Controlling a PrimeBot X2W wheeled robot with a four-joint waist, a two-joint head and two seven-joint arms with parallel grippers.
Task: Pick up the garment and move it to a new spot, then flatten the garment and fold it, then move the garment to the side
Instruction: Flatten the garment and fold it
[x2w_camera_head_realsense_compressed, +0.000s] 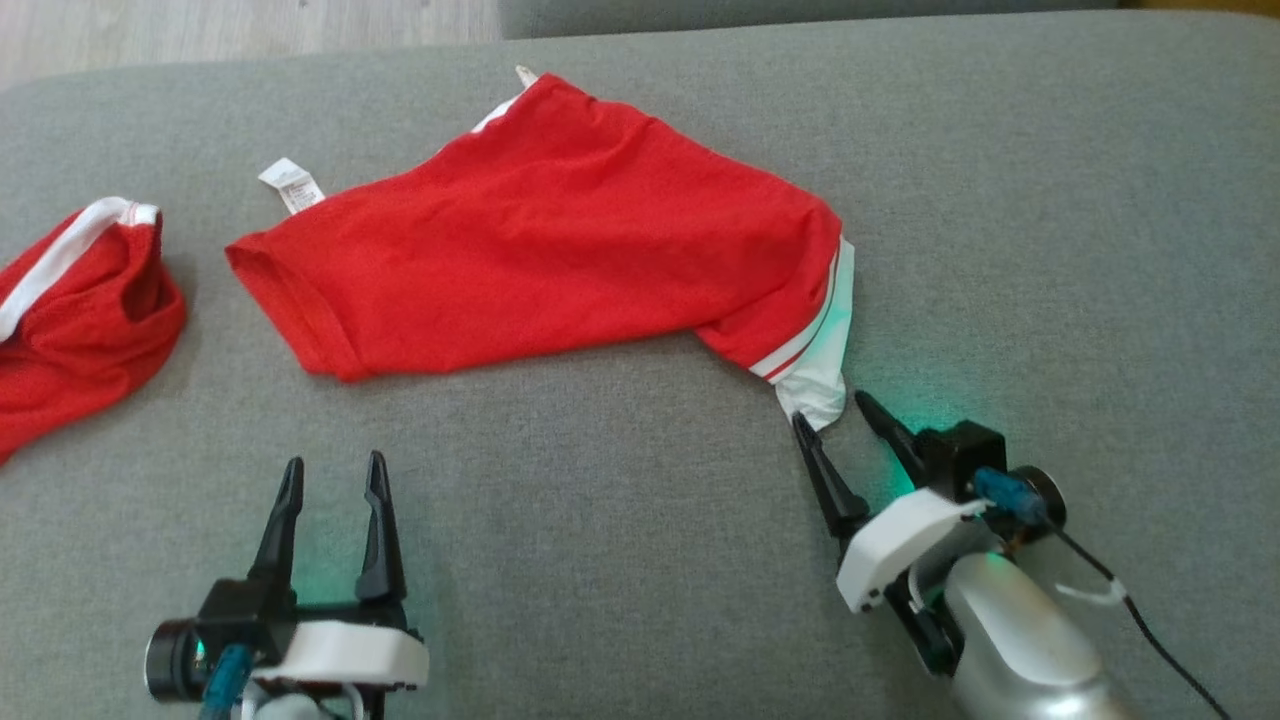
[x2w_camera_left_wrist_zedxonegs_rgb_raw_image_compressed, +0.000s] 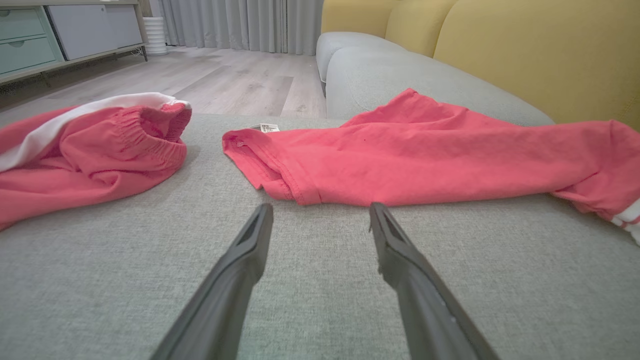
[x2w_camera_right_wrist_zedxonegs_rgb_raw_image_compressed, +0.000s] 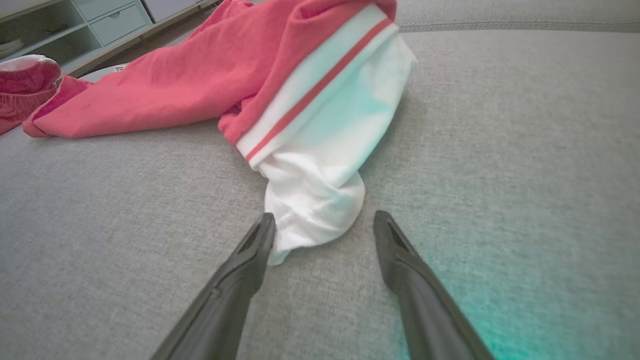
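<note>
Head view: long red mesh garment (x2w_camera_head_realsense_compressed: 560, 240) lying slantwise on grey woven sofa cushion (x2w_camera_head_realsense_compressed: 1050, 200), mostly flat, softly wrinkled. White striped cuff end (x2w_camera_head_realsense_compressed: 825, 360) at the garment's near right corner, bunched down to a point. Small white care label (x2w_camera_head_realsense_compressed: 291, 185) just beside the garment's far left hem. Crumpled second red garment with white waistband (x2w_camera_head_realsense_compressed: 80, 290) well apart from the long garment, off its left end.

Right gripper (x2w_camera_head_realsense_compressed: 830, 407) low at the cuff's tip, fingers spread wide and straddling the white cloth, nothing clamped. Right wrist view: one dark finger (x2w_camera_right_wrist_zedxonegs_rgb_raw_image_compressed: 250, 260) touching the edge of the white cloth, the other apart from it; green glow on the cushion beside the cuff.

Left gripper (x2w_camera_head_realsense_compressed: 335, 460) near the garment's red hem but short of it, not touching, fingers parted and empty. Left wrist view: hem just beyond the fingertips, bare cushion between.

Beyond the garment: yellow sofa back (x2w_camera_left_wrist_zedxonegs_rgb_raw_image_compressed: 525, 50), pale wooden floor (x2w_camera_left_wrist_zedxonegs_rgb_raw_image_compressed: 225, 80), grey curtains (x2w_camera_left_wrist_zedxonegs_rgb_raw_image_compressed: 240, 25), mint-green drawer cabinet (x2w_camera_left_wrist_zedxonegs_rgb_raw_image_compressed: 25, 40).
</note>
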